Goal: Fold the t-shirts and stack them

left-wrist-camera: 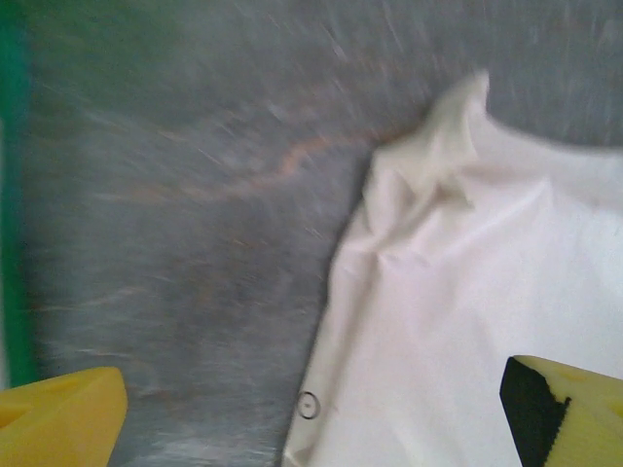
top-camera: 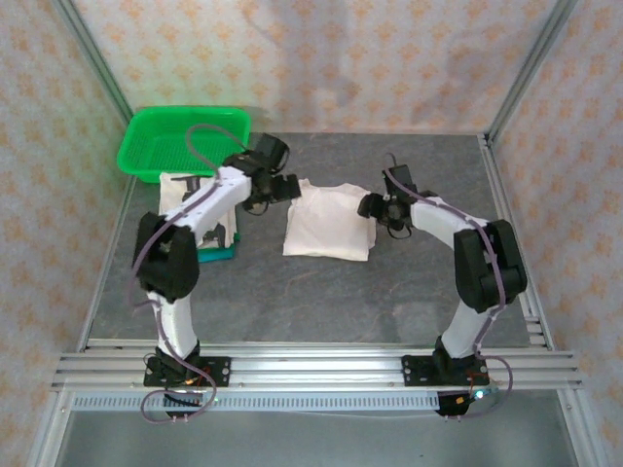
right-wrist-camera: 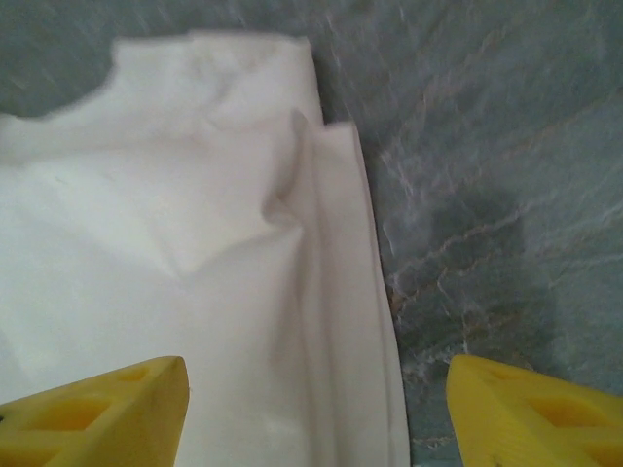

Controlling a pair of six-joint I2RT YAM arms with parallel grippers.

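A folded white t-shirt (top-camera: 329, 222) lies flat mid-table. My left gripper (top-camera: 281, 189) hovers at its upper left corner, open and empty. In the left wrist view the t-shirt (left-wrist-camera: 467, 321) shows a puckered corner and a small dark ring mark (left-wrist-camera: 309, 405), and the edge lies between the spread yellow fingertips (left-wrist-camera: 58, 418). My right gripper (top-camera: 373, 206) is at the shirt's right edge, open and empty. In the right wrist view that folded edge (right-wrist-camera: 341, 292) runs up between the wide-apart fingertips (right-wrist-camera: 535, 413). Another white t-shirt (top-camera: 183, 190) with dark print lies under my left arm, partly hidden.
A green mesh basket (top-camera: 180, 141) stands at the back left. A teal edge (top-camera: 220, 255) shows beneath the shirt under my left arm. Metal frame rails (top-camera: 506, 204) border the grey stone-patterned table (top-camera: 321, 302).
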